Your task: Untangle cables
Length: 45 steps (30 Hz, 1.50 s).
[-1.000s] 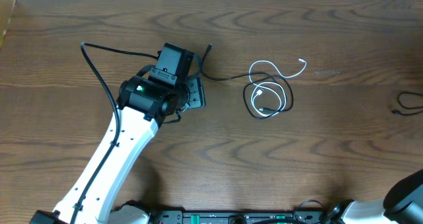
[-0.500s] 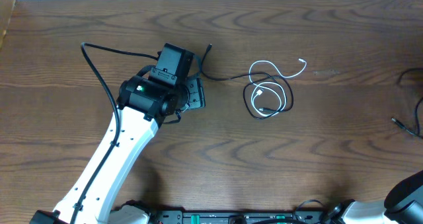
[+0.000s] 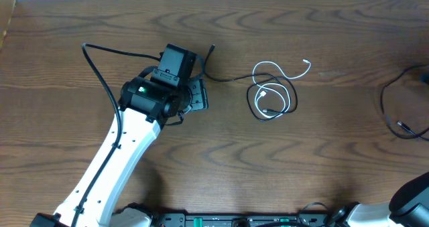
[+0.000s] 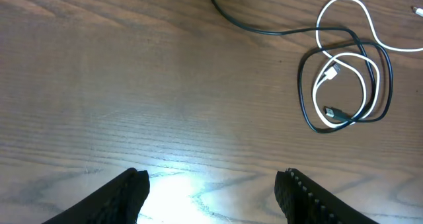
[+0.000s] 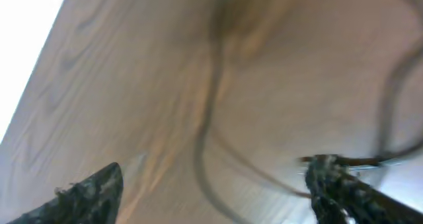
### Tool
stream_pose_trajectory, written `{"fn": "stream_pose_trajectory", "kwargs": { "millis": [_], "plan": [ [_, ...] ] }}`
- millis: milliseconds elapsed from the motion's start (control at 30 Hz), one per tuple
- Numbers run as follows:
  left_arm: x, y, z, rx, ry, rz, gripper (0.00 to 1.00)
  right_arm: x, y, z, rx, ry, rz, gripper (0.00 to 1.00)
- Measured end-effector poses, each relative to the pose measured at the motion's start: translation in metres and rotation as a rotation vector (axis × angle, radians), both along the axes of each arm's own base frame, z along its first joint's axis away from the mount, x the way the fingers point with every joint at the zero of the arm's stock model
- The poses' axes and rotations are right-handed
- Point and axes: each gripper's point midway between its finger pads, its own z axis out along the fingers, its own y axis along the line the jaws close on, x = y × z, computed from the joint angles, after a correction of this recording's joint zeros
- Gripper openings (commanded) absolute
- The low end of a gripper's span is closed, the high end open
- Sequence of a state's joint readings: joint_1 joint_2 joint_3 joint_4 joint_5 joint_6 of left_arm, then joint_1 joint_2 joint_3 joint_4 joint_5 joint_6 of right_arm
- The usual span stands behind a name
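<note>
Overhead: your left arm [image 3: 114, 160] reaches from the near edge over the table [image 3: 301, 173], left of middle, with the left gripper [image 3: 198, 95] aimed right. The coil [image 3: 271, 96] lies well to its right, and a black cable [image 3: 389, 113] lies at the right edge.

Left wrist: the gripper is open and empty. White and black interloop in the coil, so pinching both would drag the tangle whole.

Right wrist, blurred: the right gripper [image 5: 211, 191] gapes open over a dark cable, which could snag a finger.
</note>
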<state>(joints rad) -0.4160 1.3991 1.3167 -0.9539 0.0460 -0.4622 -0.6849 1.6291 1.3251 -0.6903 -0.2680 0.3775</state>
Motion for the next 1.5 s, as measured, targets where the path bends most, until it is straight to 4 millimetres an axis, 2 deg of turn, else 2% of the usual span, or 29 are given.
{"fn": "stream_pose_trajectory", "kwargs": {
  "millis": [133,267,367,500,633,700,833,967,1133,1267,1367,1500],
  "plan": [
    [0.000,0.000,0.000,0.000,0.000,-0.001,0.69,0.020,0.044,0.002,0.033,-0.026,0.176,0.97],
    [-0.001,0.000,-0.001,0.009,0.000,-0.017,0.69,0.035,0.103,-0.001,0.032,-0.010,0.396,0.96],
    [-0.003,0.001,-0.005,0.020,0.010,-0.030,0.69,0.041,0.157,-0.005,0.023,0.011,0.588,0.96],
    [-0.009,0.004,-0.017,0.039,0.042,-0.041,0.69,0.040,0.225,-0.009,-0.017,0.046,0.818,0.92],
    [-0.013,0.007,-0.024,0.057,0.067,-0.042,0.69,0.035,0.281,-0.016,-0.090,0.085,0.989,0.88],
    [-0.015,0.011,-0.026,0.080,0.076,-0.035,0.69,0.031,0.303,-0.023,-0.117,0.109,1.053,0.85],
    [-0.021,0.025,-0.031,0.149,0.100,-0.015,0.69,0.024,0.339,-0.051,-0.159,0.193,1.164,0.75],
    [-0.025,0.037,-0.032,0.208,0.112,0.002,0.69,0.018,0.354,-0.080,-0.201,0.282,1.207,0.72],
    [-0.025,0.044,-0.032,0.246,0.108,0.014,0.69,0.021,0.352,-0.111,-0.259,0.381,1.141,0.70],
    [-0.025,0.045,-0.031,0.253,0.105,0.017,0.70,0.028,0.346,-0.125,-0.282,0.407,1.084,0.67],
    [-0.025,0.045,-0.031,0.254,0.105,0.018,0.69,0.034,0.345,-0.131,-0.286,0.403,1.047,0.61],
    [-0.025,0.045,-0.031,0.254,0.105,0.018,0.69,0.038,0.345,-0.137,-0.277,0.402,1.009,0.48]
  ]
}}
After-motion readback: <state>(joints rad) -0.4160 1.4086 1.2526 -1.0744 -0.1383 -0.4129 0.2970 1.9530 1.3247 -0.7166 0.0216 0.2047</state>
